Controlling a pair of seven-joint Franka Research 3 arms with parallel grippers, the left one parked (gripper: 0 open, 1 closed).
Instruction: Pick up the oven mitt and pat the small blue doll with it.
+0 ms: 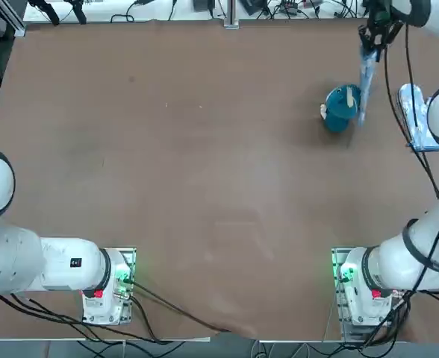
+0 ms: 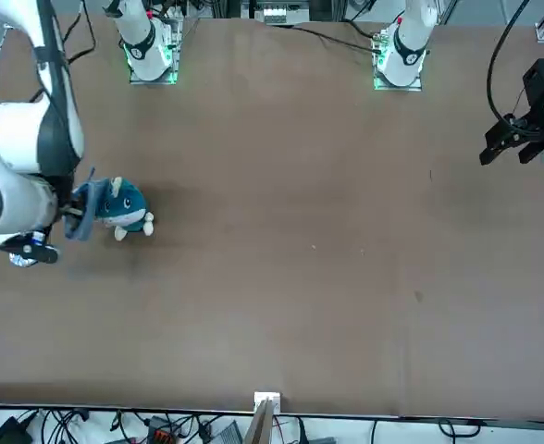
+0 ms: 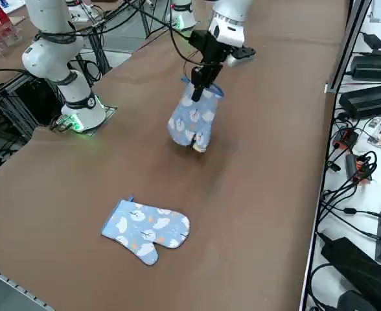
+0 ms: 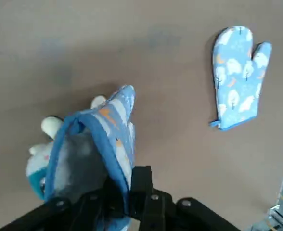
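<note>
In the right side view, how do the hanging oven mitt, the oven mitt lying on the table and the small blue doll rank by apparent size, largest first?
1. The oven mitt lying flat on the table; it is also nearer the camera.
2. The hanging oven mitt, held by the right gripper with jaws shut on its cuff.
3. The small blue doll; the hanging mitt hides almost all of it.

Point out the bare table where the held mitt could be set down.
Bare: the whole middle and left of the table, from the doll across. Crowded: the far right corner, where the right gripper holds a mitt against the doll, with a second mitt flat nearby.
</note>
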